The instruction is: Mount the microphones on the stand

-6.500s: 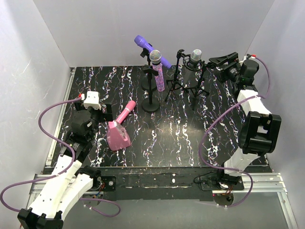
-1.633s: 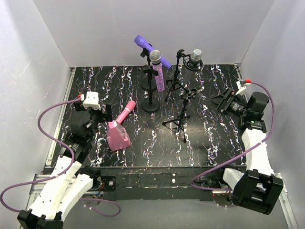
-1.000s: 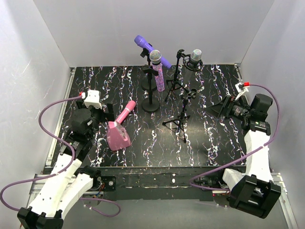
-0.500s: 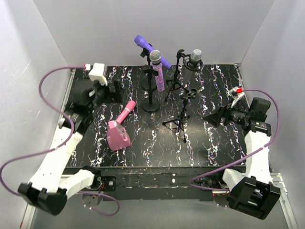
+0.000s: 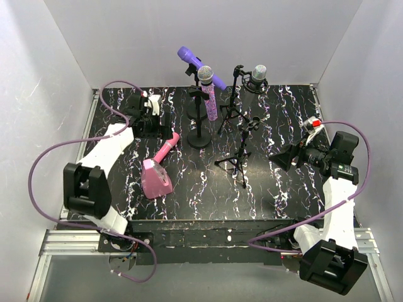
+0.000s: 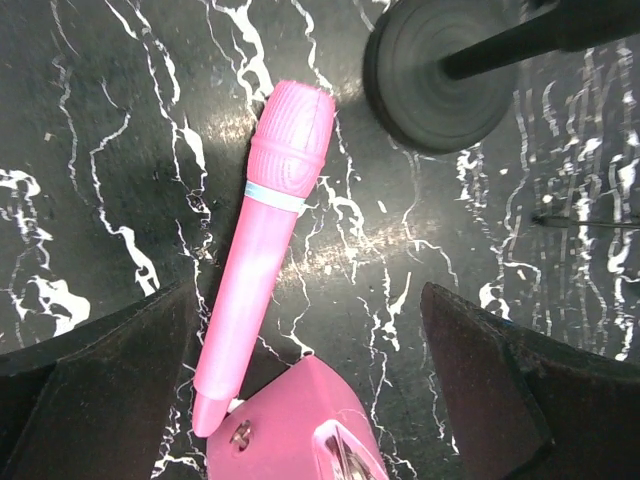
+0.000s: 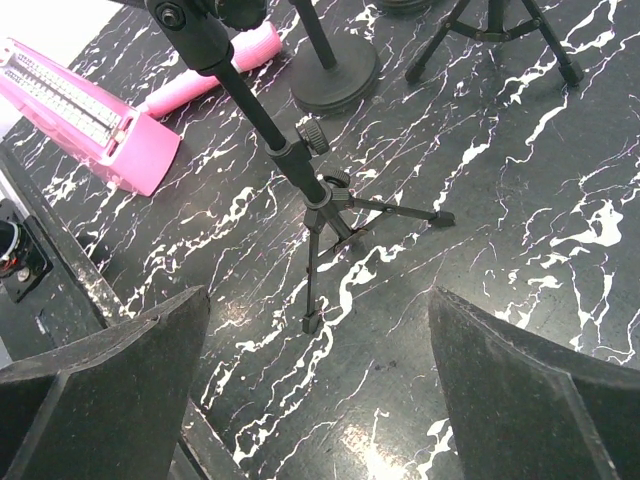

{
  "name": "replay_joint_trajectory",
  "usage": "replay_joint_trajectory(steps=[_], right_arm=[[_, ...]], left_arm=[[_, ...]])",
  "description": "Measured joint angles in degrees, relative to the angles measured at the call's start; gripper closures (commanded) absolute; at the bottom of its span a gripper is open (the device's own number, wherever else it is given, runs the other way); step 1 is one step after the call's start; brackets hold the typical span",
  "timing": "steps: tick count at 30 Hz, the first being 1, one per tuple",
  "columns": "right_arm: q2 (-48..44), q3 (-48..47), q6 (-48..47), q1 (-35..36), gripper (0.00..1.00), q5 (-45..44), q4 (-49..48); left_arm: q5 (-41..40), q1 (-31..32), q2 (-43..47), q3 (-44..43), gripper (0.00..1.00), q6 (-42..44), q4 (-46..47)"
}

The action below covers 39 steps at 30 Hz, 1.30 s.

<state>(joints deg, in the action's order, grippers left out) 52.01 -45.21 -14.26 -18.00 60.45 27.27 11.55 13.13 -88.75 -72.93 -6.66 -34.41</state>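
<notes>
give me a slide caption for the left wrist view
Open left gripper hovers above the pink microphone lying beside a round stand base.

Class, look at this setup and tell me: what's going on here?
Two robot arms are fitting microphones onto stands. Three are mounted at the back: the plain purple microphone, the glittery purple microphone and the silver-grey microphone. The pink microphone lies on the table beside a pink block, with the open left gripper hovering over it. The open right gripper faces the empty tripod stand.
</notes>
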Motion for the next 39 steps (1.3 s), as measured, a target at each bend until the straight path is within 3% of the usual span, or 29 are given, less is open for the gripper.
replay_joint_trajectory(steps=[8,19,29,33,39], right_arm=[[0.57,0.0,-0.13,-0.07,0.04,0.39,0.17],[1.38,0.0,-0.31,-0.72,0.04,1.05,1.18],[1.66,0.0,-0.37,-1.51,0.04,1.46,1.31],[1.66,0.0,-0.39,-1.77,0.04,1.51,1.33],[1.66,0.0,-0.52,-1.92,0.04,1.64,1.31]], left_arm=[[-0.46,0.61,-12.13,-2.67,0.23,2.75,-1.75],[-7.26,4.74,-21.07,-5.84,0.42,5.49,-4.24],[-10.12,5.07,-24.39,-6.1,0.48,7.15,-5.51],[-11.72,5.46,-24.57,-6.1,0.69,7.56,-5.57],[-12.46,5.49,-24.79,-6.34,0.89,8.11,-5.51]])
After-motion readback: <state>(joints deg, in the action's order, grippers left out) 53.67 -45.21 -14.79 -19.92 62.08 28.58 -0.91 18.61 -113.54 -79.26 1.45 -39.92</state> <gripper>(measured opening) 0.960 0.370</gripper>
